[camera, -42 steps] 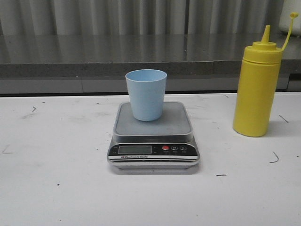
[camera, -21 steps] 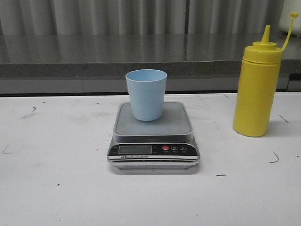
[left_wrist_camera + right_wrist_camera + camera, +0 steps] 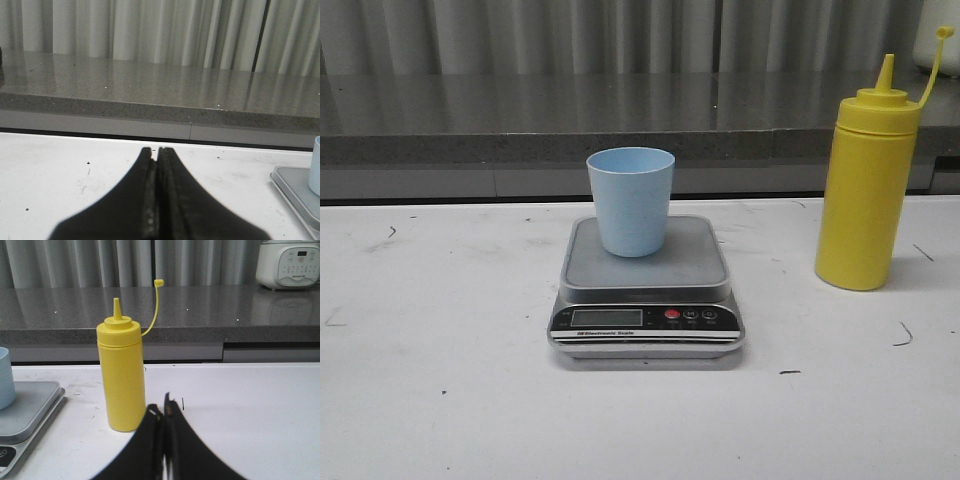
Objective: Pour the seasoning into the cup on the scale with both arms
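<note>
The pale blue cup [image 3: 631,200] stands upright on the grey platform of the silver scale [image 3: 647,290] at the table's middle. The tall yellow seasoning bottle [image 3: 868,190] stands on the table to the right of the scale, its cap hanging open on its strap. No arm shows in the front view. My left gripper [image 3: 157,150] is shut and empty, well above the table, with the scale's corner [image 3: 295,192] and the cup's edge [image 3: 315,165] off to one side. My right gripper [image 3: 162,405] is shut and empty, well short of the bottle [image 3: 121,375].
A grey stone counter ledge [image 3: 620,115] runs along the back behind the white table [image 3: 440,400]. A white rice cooker [image 3: 290,262] stands on that ledge at the far right. Pale curtains hang behind.
</note>
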You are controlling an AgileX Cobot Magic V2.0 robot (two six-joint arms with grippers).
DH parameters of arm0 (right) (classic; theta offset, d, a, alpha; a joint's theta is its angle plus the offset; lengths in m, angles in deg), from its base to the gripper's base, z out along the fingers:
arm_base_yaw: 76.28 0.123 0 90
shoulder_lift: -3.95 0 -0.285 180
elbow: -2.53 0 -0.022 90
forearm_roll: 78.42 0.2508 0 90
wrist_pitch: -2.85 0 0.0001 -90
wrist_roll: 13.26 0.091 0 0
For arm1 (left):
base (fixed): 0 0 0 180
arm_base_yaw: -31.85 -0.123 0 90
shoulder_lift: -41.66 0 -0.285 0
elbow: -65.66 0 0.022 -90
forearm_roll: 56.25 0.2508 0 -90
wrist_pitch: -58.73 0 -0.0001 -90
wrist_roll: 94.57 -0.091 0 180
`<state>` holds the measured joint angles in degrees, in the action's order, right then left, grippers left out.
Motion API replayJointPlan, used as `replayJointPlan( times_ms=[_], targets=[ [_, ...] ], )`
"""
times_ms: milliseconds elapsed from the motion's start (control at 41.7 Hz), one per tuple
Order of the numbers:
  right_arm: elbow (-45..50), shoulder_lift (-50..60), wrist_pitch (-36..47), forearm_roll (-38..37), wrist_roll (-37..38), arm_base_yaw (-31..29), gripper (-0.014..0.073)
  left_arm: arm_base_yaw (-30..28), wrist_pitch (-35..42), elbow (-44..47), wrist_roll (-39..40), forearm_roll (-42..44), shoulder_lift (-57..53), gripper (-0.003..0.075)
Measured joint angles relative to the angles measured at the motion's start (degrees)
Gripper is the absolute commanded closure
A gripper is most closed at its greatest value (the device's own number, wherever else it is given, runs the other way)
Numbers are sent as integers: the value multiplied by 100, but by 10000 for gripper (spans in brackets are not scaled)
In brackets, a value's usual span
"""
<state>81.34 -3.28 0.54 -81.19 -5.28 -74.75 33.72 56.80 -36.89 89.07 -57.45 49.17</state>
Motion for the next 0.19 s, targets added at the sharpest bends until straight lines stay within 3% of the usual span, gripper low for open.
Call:
replayJointPlan(
  times_ms=[192],
  targets=[
    [0,0,0,0,0,0,714,0,0,0,0,0,0,740]
  ],
)
